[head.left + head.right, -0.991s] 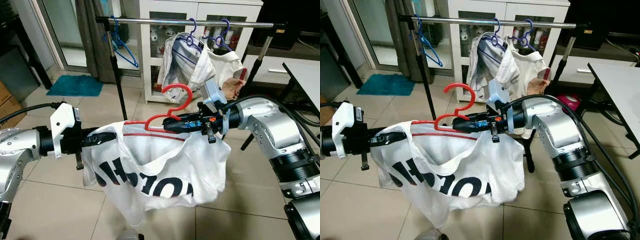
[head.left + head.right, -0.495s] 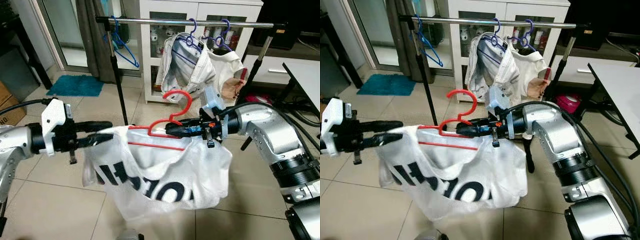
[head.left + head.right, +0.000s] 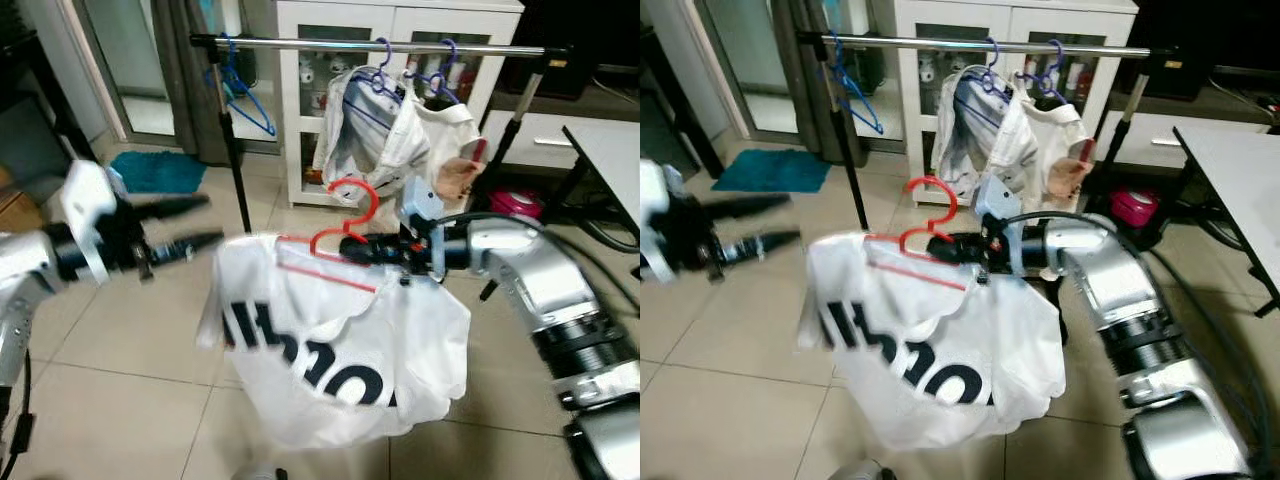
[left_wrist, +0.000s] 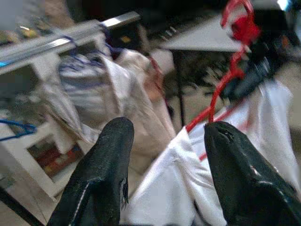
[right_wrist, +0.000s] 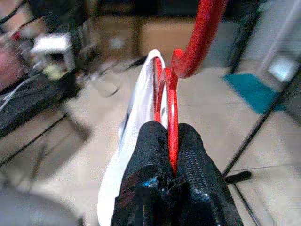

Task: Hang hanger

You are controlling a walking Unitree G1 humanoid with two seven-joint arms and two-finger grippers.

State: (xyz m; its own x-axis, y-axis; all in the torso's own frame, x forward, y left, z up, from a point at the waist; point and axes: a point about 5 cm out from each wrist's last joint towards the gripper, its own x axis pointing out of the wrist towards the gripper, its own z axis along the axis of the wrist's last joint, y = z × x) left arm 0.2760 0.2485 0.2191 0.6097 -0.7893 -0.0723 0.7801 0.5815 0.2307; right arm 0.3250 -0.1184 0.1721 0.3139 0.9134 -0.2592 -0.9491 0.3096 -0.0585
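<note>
I see the red hanger (image 3: 342, 238) held in the air in front of the garment rail (image 3: 380, 45), below it and well short of it, its hook pointing up. A white T-shirt (image 3: 340, 340) with dark lettering is draped on the hanger and sags toward the tiled floor (image 3: 120, 350). My right end effector (image 3: 358, 248) is clamped narrow on the hanger just under the hook; in the right wrist view the red wire (image 5: 172, 127) runs between its two black fingers (image 5: 146, 160), which press against it from both sides. My left end effector (image 3: 195, 225) is out to the left of the shirt, apart from the fabric, its two fingers spread wide with nothing between them. The left wrist view looks along those spread fingers (image 4: 101, 179) toward the shirt's near shoulder (image 4: 188, 165) and the hanger (image 4: 225, 75).

The rail runs across the top of the scene on black stands (image 3: 232, 150). A blue hanger (image 3: 240, 90) hangs empty near its left end. Toward its right end, light-coloured garments (image 3: 390, 130) hang bunched together on purple hangers (image 3: 385, 55). Behind the rail stands a white cabinet (image 3: 400, 20) with glass doors. A teal mat (image 3: 150, 170) lies on the floor to the left, and the corner of a white bench (image 3: 610, 150) shows at the right edge.
</note>
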